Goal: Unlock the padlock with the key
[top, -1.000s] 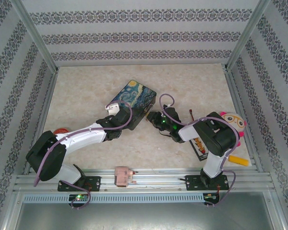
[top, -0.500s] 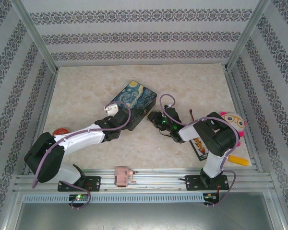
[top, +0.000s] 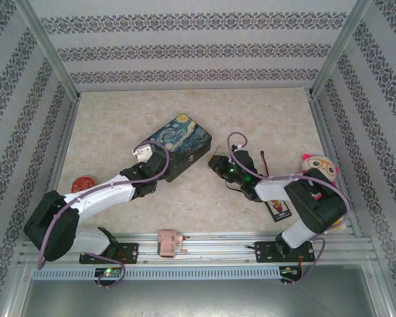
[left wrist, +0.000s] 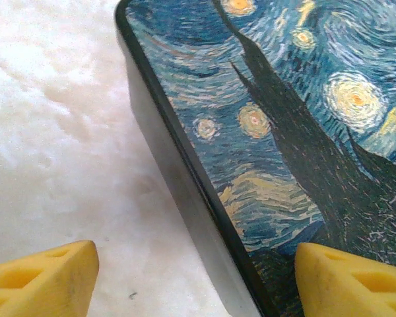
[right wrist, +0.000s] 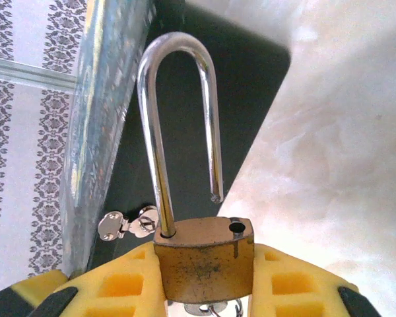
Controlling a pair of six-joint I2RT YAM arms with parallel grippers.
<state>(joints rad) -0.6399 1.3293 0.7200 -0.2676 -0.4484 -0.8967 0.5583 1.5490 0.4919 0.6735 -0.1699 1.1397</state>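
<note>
Beside the blue starry painted box (top: 178, 142), the right gripper (right wrist: 204, 279) squeezes the square gold metal padlock (right wrist: 201, 259), already popped open, while the left gripper (left wrist: 198, 277) gapes wide.

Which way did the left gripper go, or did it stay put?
Yes, it moved. The left gripper slid left, farther from the pink block on the front rail.

No text can be read; print on the card (top: 278, 207), lower right of the top view, is too small.
</note>
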